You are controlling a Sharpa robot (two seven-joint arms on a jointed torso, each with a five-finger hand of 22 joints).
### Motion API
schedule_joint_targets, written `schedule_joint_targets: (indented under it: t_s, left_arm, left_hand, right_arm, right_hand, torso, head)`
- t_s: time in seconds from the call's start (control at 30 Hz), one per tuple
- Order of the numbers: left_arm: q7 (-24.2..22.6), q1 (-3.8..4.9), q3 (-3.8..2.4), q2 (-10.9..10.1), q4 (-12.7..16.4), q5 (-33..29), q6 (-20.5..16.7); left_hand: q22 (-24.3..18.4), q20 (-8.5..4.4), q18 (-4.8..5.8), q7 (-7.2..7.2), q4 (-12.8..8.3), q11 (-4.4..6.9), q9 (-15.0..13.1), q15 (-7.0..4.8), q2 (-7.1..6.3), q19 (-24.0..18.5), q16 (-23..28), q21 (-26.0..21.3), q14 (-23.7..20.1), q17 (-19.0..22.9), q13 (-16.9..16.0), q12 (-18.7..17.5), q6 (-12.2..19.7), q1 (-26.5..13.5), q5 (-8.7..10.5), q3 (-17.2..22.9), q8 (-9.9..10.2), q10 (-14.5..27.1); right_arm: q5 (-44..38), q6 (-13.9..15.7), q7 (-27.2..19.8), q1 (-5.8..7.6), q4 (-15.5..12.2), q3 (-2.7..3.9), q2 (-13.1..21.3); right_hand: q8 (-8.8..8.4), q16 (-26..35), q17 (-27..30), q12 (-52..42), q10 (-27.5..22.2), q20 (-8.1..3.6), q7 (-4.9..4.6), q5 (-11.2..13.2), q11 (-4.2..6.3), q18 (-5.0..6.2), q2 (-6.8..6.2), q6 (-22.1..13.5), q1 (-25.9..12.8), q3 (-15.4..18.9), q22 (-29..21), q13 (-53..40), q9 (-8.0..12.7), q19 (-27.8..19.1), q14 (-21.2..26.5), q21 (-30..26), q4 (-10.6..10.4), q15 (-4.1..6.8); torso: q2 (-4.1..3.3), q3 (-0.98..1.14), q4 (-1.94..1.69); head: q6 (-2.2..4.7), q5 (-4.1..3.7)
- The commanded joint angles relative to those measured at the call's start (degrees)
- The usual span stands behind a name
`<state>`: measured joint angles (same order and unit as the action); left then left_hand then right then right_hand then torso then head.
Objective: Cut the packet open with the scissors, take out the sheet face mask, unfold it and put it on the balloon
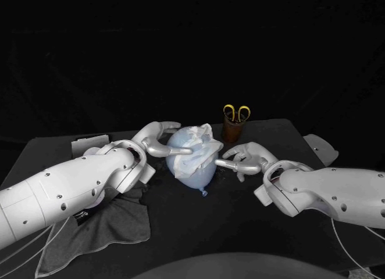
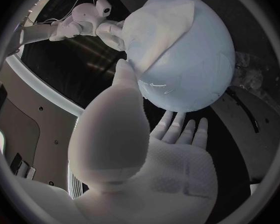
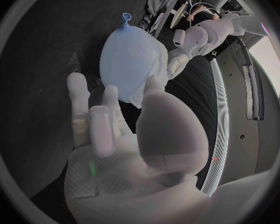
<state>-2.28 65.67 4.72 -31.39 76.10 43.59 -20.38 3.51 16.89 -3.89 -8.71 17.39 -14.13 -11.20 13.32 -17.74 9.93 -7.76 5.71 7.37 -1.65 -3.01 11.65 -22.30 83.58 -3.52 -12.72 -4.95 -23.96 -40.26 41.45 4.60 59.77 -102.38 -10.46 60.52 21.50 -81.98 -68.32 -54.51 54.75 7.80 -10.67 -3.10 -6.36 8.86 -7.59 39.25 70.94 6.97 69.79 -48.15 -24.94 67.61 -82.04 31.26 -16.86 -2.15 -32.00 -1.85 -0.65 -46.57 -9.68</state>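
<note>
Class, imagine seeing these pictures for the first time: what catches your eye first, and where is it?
The pale blue balloon lying mid-table, with the white sheet mask draped over it. The left hand and right hand flank it on either side. Behind it, yellow-handled scissors stand in a brown holder.

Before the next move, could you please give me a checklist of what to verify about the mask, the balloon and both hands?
1. Mask on balloon: the sheet mask lies on the balloon: ok.
2. Mask spread flat: it is bunched and creased and covers only part of the balloon: not ok.
3. Left hand free: fingers spread, palm bare: ok.
4. Right hand free: fingers apart, nothing in them: ok.
5. Balloon secured against rolling: cannot tell.
6. Scissors out of the way: upright in the holder behind the balloon: ok.
</note>
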Motion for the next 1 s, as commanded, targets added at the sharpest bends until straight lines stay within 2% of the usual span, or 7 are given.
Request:
schedule_joint_targets:
  t_s: [0.03, 0.2, 0.37, 0.53, 0.67, 0.83, 1.0]
  left_arm:
    - [1.5, 0.09, -0.09, 0.3, 0.0, 1.8, 1.2]
    - [1.8, 0.09, -0.10, 0.4, -0.1, 1.9, 1.1]
    - [1.9, 0.09, -0.11, 0.4, -0.2, 1.8, 0.8]
    - [1.8, 0.09, -0.11, 0.6, -0.5, 1.4, 0.5]
    - [1.8, 0.08, -0.11, 0.7, -0.6, 1.1, 0.5]
    - [1.9, 0.08, -0.11, 0.8, -0.7, 0.9, 0.7]
    - [2.1, 0.09, -0.11, 0.8, -0.7, 0.6, 0.9]
  left_hand:
    - [-0.1, 0.00, 0.45, -7.38, 0.0, 0.04, 0.1, 0.12, -0.05, -0.4, 0.3, -0.1, -0.4, 0.1, 0.1, -0.3, 0.2, -0.7, 0.08, -0.2, 0.4, 0.5]
    - [-0.1, 0.00, 0.44, -7.41, 0.0, 0.01, 0.1, 0.15, -0.01, -0.4, 0.3, -0.1, -0.4, 0.0, 0.0, -0.3, 0.1, -0.7, 0.07, -0.2, 0.4, 0.3]
    - [-0.1, 0.00, 0.43, -7.48, 0.0, -0.06, -0.2, 0.18, 0.15, -0.3, 0.0, -0.1, -0.1, 0.0, -0.1, 0.0, -0.4, -0.3, -0.03, 1.1, 0.2, -0.3]
    - [-0.1, 0.01, 0.43, -7.55, -0.1, -0.12, -0.3, 0.25, 0.32, -0.3, -0.2, -0.1, 0.3, -0.1, -0.1, 0.0, -0.7, 0.7, -0.14, 3.6, 0.1, -0.6]
    - [-0.1, 0.01, 0.44, -7.58, 0.0, -0.15, -0.4, 0.26, 0.43, -0.3, -0.3, -0.1, 0.6, -0.2, -0.2, 0.0, -1.0, 1.1, -0.12, 4.2, -0.1, -1.0]
    - [-0.1, 0.01, 0.44, -7.55, 0.0, -0.12, -0.5, 0.24, 0.52, -0.4, -0.4, -0.2, 0.8, -0.2, -0.2, 0.1, -1.2, 1.4, -0.10, 4.4, -0.2, -1.3]
    - [-0.2, 0.01, 0.44, -7.52, 0.0, -0.09, -0.6, 0.21, 0.60, -0.4, -0.5, -0.2, 1.0, -0.3, -0.2, 0.1, -1.4, 1.6, -0.09, 4.6, -0.2, -1.6]
  right_arm:
    - [-1.3, -0.8, 0.9, -0.13, 0.1, 0.02, -0.6]
    - [-1.3, -0.6, 1.3, -0.19, 0.3, 0.03, -1.5]
    - [-1.2, -0.4, 1.8, -0.21, 0.5, 0.08, -2.2]
    - [-0.7, -0.1, 1.7, -0.21, 1.0, 0.15, -3.2]
    - [-0.6, 0.6, 2.4, -0.20, 1.5, 0.25, -4.0]
    - [-1.2, 1.8, 4.4, -0.13, 2.0, 0.40, -4.6]
    - [-2.2, 2.8, 7.3, -0.01, 2.7, 0.57, -5.2]
  right_hand:
    - [0.45, 0.2, 0.1, -0.5, -0.5, 0.11, -0.51, 0.3, -0.11, 0.89, 0.23, -0.6, -0.1, 1.2, -0.2, 0.2, 0.1, -0.4, 0.5, -0.5, -0.1, -0.02]
    - [1.01, 0.2, 0.3, -0.8, -0.8, 0.21, -0.62, 0.3, -0.22, 0.92, -0.44, -1.1, -1.4, 2.5, -0.4, 0.5, 0.2, -0.6, 0.6, -0.8, -0.2, -0.13]
    - [1.93, 0.1, 0.2, -1.3, -1.0, 0.29, -0.65, 0.2, -0.26, 0.99, -2.96, -1.5, -5.0, 4.2, -0.6, 0.9, 0.3, -0.7, 0.6, -1.1, -0.4, -0.19]
    - [2.44, 0.0, 0.1, -1.6, -1.1, 0.30, -0.62, 0.1, -0.25, 0.96, -3.37, -1.5, -6.2, 4.5, -0.5, 1.1, 0.3, -0.6, 0.6, -0.9, -0.4, -0.18]
    - [3.79, -0.3, -0.3, -2.1, -1.0, 0.19, -0.27, 0.2, 0.03, 0.92, -1.64, -0.6, -6.6, 3.4, -0.3, 1.5, 0.2, -0.2, 0.4, -0.3, -0.3, 0.02]
    - [5.85, -0.7, -1.1, -4.0, 0.9, -0.18, 0.50, 0.3, 0.67, 0.82, 1.37, 1.2, -6.5, 2.1, 0.0, 0.2, -0.1, 0.4, -0.1, 0.8, -0.1, 0.55]
    - [8.88, -1.2, -2.4, -7.4, 4.5, -0.91, 1.59, 0.2, 1.67, 0.53, 3.81, 3.4, -6.3, 2.2, 0.7, -2.6, -0.5, 1.8, -1.0, 3.0, 0.0, 1.40]
  torso:
    - [-0.04, -0.02, 0.00]
    - [-0.02, 0.03, 0.01]
    - [-0.01, 0.02, 0.01]
    - [-0.01, 0.02, 0.01]
    - [0.01, 0.01, -0.04]
    - [-0.02, -0.02, 0.00]
    - [-0.02, 0.00, -0.04]
  head:
    - [0.02, -0.05]
    - [-0.08, -0.04]
    - [-0.11, -0.10]
    - [-0.13, -0.16]
    - [-0.12, -0.12]
    - [-0.11, -0.20]
    - [-0.16, -0.24]
